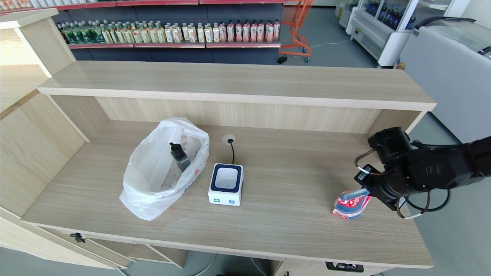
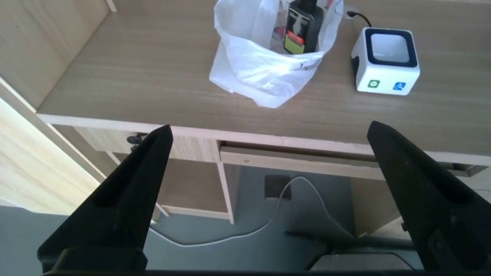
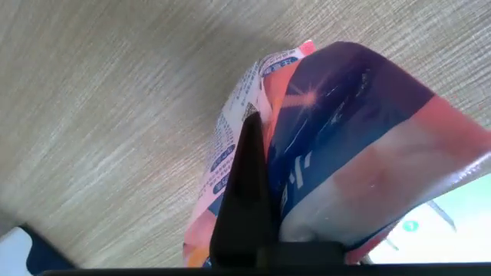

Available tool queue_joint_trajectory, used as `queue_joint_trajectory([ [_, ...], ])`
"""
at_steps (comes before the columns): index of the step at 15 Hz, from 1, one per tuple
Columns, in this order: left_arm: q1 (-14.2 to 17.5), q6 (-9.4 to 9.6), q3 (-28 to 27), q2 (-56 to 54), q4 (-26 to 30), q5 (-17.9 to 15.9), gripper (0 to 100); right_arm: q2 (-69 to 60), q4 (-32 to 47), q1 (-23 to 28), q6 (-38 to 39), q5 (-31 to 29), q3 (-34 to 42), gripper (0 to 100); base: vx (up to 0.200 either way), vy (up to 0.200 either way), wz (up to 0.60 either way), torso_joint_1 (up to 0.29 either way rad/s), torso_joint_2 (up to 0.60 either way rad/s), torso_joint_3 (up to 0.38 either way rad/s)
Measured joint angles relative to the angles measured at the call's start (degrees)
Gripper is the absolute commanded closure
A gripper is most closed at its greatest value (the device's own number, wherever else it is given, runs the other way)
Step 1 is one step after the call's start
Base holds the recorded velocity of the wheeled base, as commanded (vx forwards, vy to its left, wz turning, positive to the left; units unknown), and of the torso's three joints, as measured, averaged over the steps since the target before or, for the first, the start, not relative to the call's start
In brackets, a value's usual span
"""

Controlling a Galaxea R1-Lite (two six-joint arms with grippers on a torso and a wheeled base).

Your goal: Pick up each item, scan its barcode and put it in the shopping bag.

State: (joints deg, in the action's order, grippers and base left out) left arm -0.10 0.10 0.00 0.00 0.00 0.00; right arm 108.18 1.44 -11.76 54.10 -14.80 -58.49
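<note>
Wood-grain desk (image 1: pixel 291 180) at a checkout, read from its near edge outward. The left pincer (image 2: pixel 268 134) hangs just before the desk's front edge, jaws wide apart and empty. At the near right of the desk, the right pincer (image 1: pixel 356 195) appears closed on the top edge of one red-and-blue snack packet (image 1: pixel 350 207), whose base seems to rest on the surface. Because the film is slack, the lift is best made straight up with a firm pinch. The printed face should then be turned toward the window of the one white scanner (image 1: pixel 226 184) at mid-desk, though which face bears the barcode cannot be told. Left of the scanner stands one white shopping bag (image 1: pixel 147 180), mouth open, holding one dark-capped bottle (image 1: pixel 179 156). Count: two pincers, one packet, one scanner, one bag, one bottle.
</note>
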Motion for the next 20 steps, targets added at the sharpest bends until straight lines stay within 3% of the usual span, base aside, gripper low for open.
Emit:
queue_joint_trajectory([
  [5,0.00,-0.02,0.00,0.00,0.00,0.02,0,0.37,0.00,-1.27,-6.89,-1.58,0.37,100,0.000,0.000,0.00,0.000,0.00,0.000],
  [7,0.00,-0.02,0.00,0.00,0.00,0.00,0,-2.19,-0.24,-1.38,-8.12,3.43,0.41,100,0.000,0.000,0.00,0.000,0.00,0.000],
  [11,0.00,0.00,0.00,0.00,0.00,0.00,0,-9.69,-2.47,0.35,-17.26,23.05,0.33,100,0.000,0.000,0.00,0.000,0.00,0.000],
  [17,0.00,0.00,0.00,0.00,0.00,0.00,0,-18.54,-10.58,6.03,-33.30,69.13,3.72,100,0.000,0.000,0.00,0.000,0.00,0.000],
  [18,0.00,0.00,0.00,0.00,0.00,0.00,0,-19.74,-11.03,5.86,-34.21,73.56,4.14,100,0.000,0.000,0.00,0.000,0.00,0.000],
  [20,0.00,0.00,0.00,0.00,0.00,0.00,0,-21.74,-11.26,3.33,-34.67,74.68,5.49,100,0.000,0.000,0.00,0.000,0.00,0.000],
])
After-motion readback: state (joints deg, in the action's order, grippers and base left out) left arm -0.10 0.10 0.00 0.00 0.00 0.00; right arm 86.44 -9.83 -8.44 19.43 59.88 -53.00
